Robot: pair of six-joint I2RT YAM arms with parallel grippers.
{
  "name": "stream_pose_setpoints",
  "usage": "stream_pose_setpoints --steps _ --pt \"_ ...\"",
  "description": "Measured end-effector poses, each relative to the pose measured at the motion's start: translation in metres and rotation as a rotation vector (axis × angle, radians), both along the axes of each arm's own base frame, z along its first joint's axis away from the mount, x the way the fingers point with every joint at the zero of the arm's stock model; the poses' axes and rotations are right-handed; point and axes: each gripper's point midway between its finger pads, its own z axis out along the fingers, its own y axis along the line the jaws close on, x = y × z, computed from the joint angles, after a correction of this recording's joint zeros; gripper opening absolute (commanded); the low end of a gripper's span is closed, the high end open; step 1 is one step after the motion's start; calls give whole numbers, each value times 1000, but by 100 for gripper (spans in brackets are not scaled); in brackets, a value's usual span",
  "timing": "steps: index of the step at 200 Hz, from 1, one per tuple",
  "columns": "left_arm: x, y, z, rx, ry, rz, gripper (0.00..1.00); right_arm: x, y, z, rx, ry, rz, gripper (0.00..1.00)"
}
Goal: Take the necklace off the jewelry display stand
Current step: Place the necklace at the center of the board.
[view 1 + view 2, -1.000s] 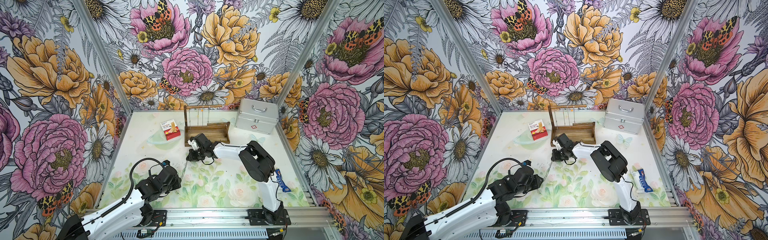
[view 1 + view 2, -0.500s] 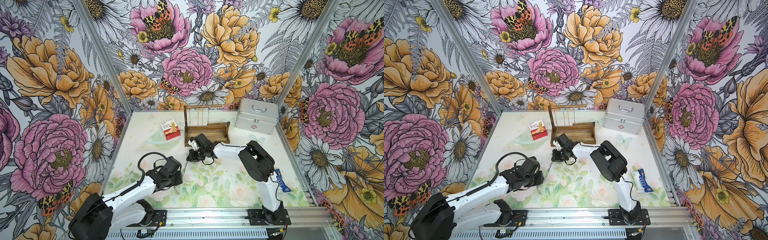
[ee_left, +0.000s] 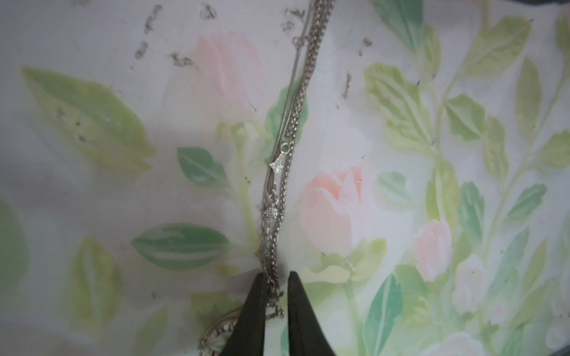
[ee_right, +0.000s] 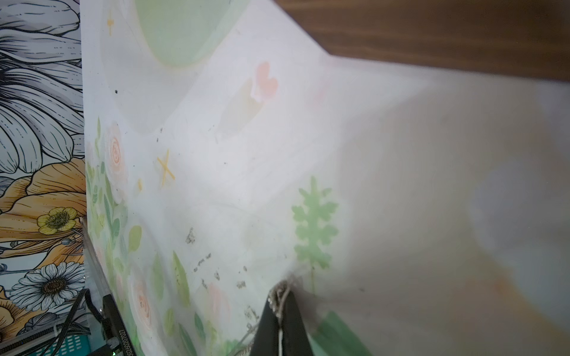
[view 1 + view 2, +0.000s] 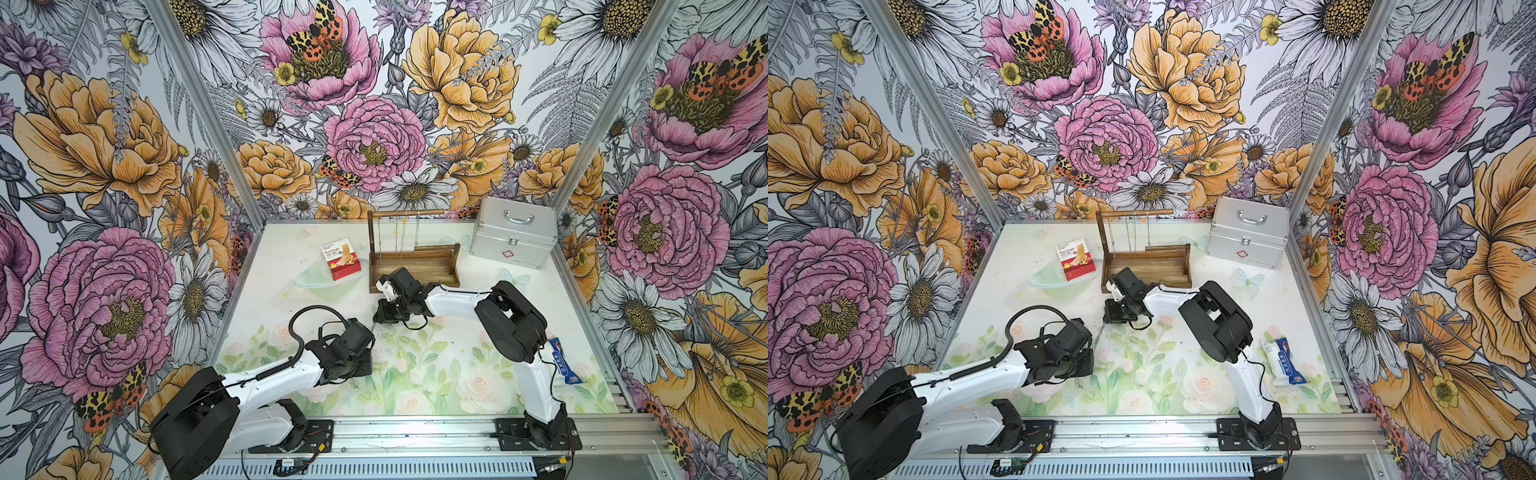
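The silver necklace (image 3: 279, 191) lies off the stand as a bundle of chains on the floral table, stretched between my two grippers. My right gripper (image 4: 282, 292) is shut on one end of it, pressed low to the table just in front of the jewelry display stand (image 5: 415, 259). My left gripper (image 3: 277, 277) points down at the other end. Its black fingers (image 3: 256, 308) stand a narrow gap apart with the chains between them, one finger touching them. In a top view the necklace (image 5: 1097, 334) shows as a thin line between both arms. Other chains still hang from the stand's rod (image 5: 405, 214).
A red bandage box (image 5: 341, 258) lies left of the stand and a silver metal case (image 5: 513, 232) stands at the back right. A blue and white packet (image 5: 563, 361) lies near the right wall. The right arm's elbow (image 5: 509, 326) rises over the table's right half.
My left gripper has come down over the necklace with its jaws narrowing. The right arm has not moved.
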Motion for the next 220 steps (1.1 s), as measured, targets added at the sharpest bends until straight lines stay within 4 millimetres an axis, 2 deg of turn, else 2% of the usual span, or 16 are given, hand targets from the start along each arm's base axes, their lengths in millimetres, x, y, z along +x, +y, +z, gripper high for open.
stream_pose_setpoints --steps 131,174,220 --pt "-12 2 -2 -92 -50 143 12 1 -2 -1 -3 12 -12 1" --pt "-13 3 -2 -98 -50 167 11 3 -3 -1 -3 17 -23 7" --pt "-14 5 -2 -110 -54 183 11 5 -1 2 5 16 -29 22"
